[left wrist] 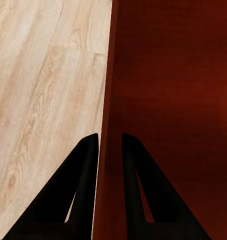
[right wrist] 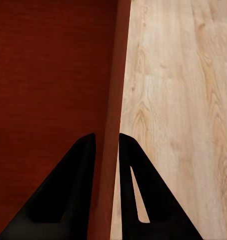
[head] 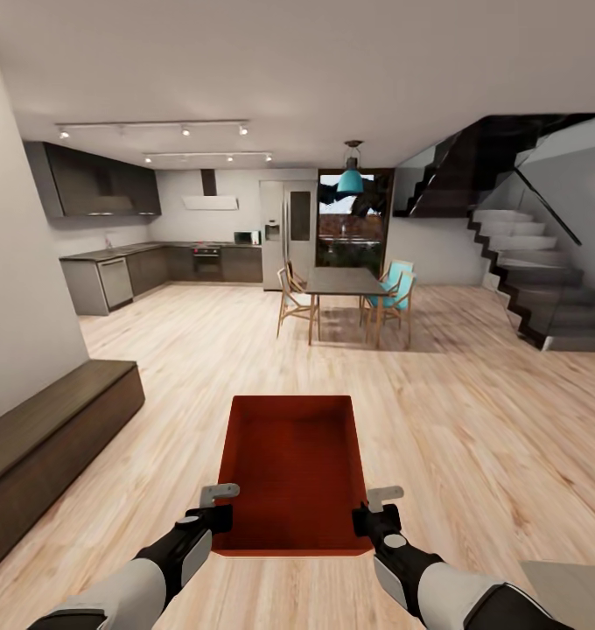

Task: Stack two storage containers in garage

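You are carrying one container (head: 293,472) at 6 o'clock, low before you: the left gripper (head: 217,506) and right gripper (head: 378,509) each pinch a side wall. Next, drive steadily toward the garage.

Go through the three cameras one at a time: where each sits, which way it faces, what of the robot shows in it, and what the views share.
Head view: on the robot's head, facing forward and down over the storage container toward a dining table; both forearms, left gripper and right gripper show.
Left wrist view: on the left arm, looking along the left gripper, fingers straddling the container's wall.
Right wrist view: on the right arm, along the right gripper, clamping the opposite wall.
Shared: all three show the container and wood floor.
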Robot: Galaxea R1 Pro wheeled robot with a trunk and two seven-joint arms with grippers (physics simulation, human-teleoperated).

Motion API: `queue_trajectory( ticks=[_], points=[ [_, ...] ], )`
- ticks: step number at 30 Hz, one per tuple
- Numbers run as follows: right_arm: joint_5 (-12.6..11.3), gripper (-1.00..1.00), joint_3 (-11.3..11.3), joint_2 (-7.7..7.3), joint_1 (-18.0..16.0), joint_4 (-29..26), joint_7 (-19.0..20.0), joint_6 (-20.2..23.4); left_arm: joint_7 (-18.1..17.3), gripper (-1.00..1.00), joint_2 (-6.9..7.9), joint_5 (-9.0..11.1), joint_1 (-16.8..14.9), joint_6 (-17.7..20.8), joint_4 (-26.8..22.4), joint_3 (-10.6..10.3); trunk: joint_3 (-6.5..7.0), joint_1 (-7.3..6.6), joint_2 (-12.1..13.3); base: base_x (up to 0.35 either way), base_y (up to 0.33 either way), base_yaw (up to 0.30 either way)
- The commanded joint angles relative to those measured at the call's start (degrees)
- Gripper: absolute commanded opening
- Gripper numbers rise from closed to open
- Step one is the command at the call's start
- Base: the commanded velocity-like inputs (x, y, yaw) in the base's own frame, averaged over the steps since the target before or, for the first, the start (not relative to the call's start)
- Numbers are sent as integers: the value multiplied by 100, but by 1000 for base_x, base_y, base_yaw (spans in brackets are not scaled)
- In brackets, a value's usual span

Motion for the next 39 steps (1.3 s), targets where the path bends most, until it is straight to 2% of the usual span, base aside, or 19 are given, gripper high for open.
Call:
queue_trajectory(
  ticks=[1,28,39],
  points=[
    [-52,-100,-67,15,-8,-68,-36,-22,47,-100,-8,15,2,33,-7,-50,-8,4,-6,321,0,0],
    [-52,-100,-70,15,-8,-68,-28,-22,44,-100,-8,14,2,33,-7,-50,-8,4,-6,321,0,-2],
    [-52,-100,-76,15,-8,-68,-28,-22,41,-100,-8,13,2,33,-7,-50,-8,4,-6,321,0,-174]
  ],
)
